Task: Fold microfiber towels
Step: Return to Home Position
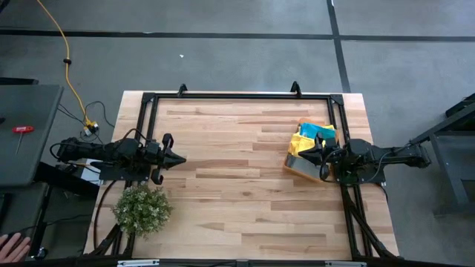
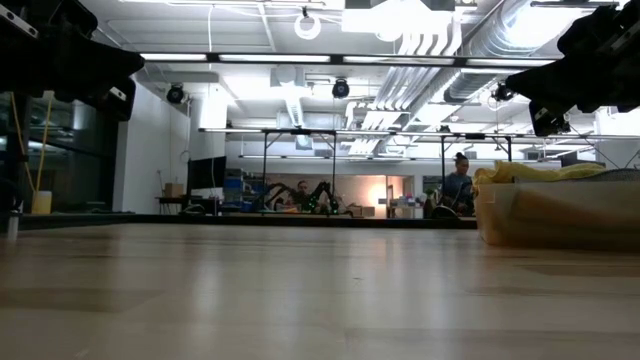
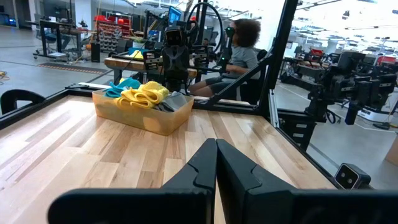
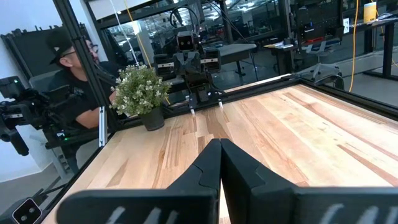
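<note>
Left gripper (image 1: 178, 159) hangs level over the left side of the table (image 1: 237, 200) and points straight across the wood, fingers pinched together at the tips, nothing between them. Facing it, the right gripper (image 1: 305, 153) is raised, closed just as tight and empty. Right below its tips sits the orange bin (image 3: 149, 121), with the microfiber towels (image 3: 144, 96) heaped inside, yellow on top, teal and grey alongside. A bushy plant (image 1: 141, 210) stands just beside the left arm, behind its fingertips.

centre: bare table (image 1: 237, 185) | right edge: orange bin (image 1: 306, 165) | near-left corner: plant (image 1: 141, 210), seemingly at table edge
</note>
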